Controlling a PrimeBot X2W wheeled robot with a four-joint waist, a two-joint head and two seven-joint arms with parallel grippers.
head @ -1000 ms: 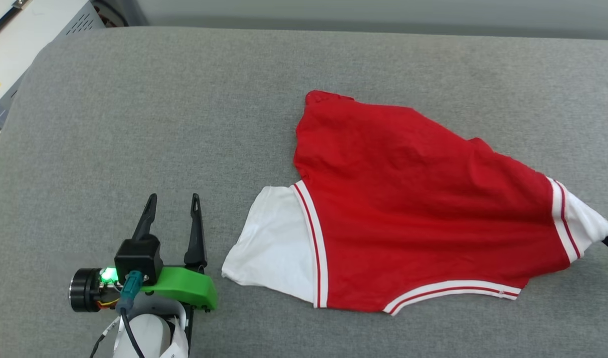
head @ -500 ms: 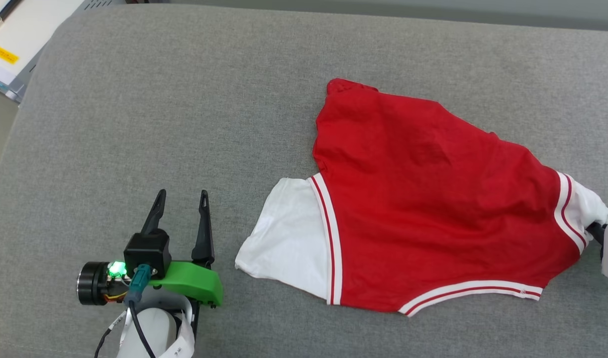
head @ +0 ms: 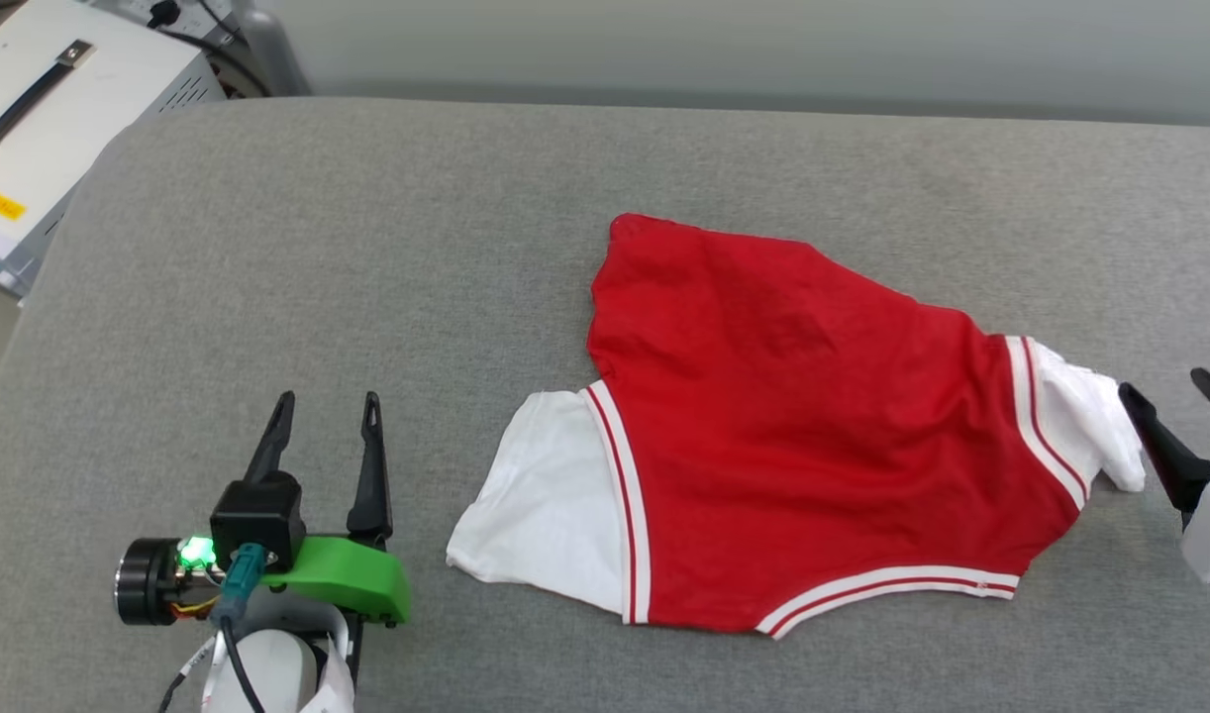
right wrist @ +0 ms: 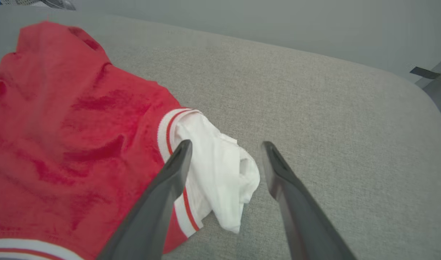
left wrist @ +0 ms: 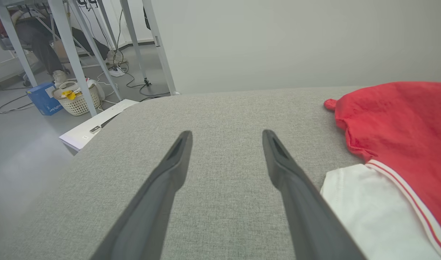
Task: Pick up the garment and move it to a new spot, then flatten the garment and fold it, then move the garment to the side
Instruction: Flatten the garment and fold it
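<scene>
The garment, a red jersey with white sleeves and striped trim, lies spread plain side up on the grey padded table. My right gripper stands open at the table's right side, just off the crumpled white right sleeve. In the right wrist view that sleeve lies on the table between and beyond my right gripper's fingers, apart from them. My left gripper is open and empty, left of the other white sleeve. The left wrist view shows my left gripper with the garment to its right.
A white equipment case sits off the table's far left corner. Past the table's rounded left edge, the left wrist view shows metal frame legs, a white basket, a blue box and cables on the floor.
My right gripper has opened and let go of the white sleeve, which now lies crumpled on the table. The head camera has shifted. My left gripper has stayed put.
</scene>
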